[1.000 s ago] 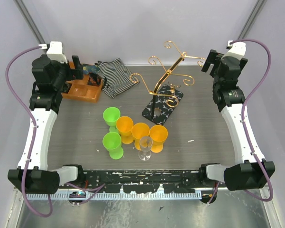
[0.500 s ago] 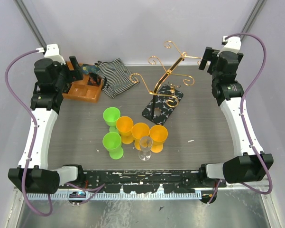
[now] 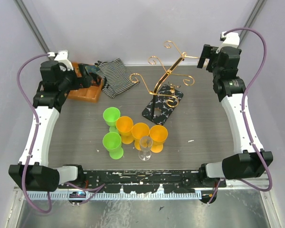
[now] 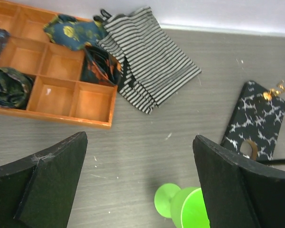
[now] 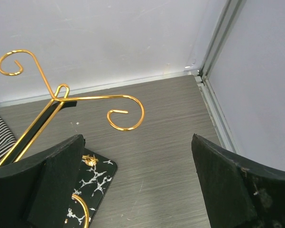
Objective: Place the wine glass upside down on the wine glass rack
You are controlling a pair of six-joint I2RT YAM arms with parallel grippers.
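Observation:
A clear wine glass [image 3: 145,147] stands upright near the table's front, touching the orange cups. The gold wire rack [image 3: 167,72] with scroll arms stands on a black speckled base [image 3: 163,105] at the back middle; its arms [image 5: 61,92] and base [image 5: 92,180] also show in the right wrist view, and the base [image 4: 256,121] in the left wrist view. My left gripper [image 3: 84,75] is open and empty, raised over the orange tray at the back left. My right gripper [image 3: 205,57] is open and empty, raised at the back right beside the rack's top arm.
Two green cups [image 3: 111,116] and three orange cups [image 3: 140,130] cluster around the glass. An orange divided tray [image 4: 52,85] holding rolled cloths sits at the back left, with a striped cloth [image 4: 149,57] next to it. The back wall and a corner post [image 5: 218,38] are close behind the right gripper.
The left gripper has swung right and downward over the tray. The right gripper has shifted a little back and toward the rack's top arm. Glass and cups have not moved.

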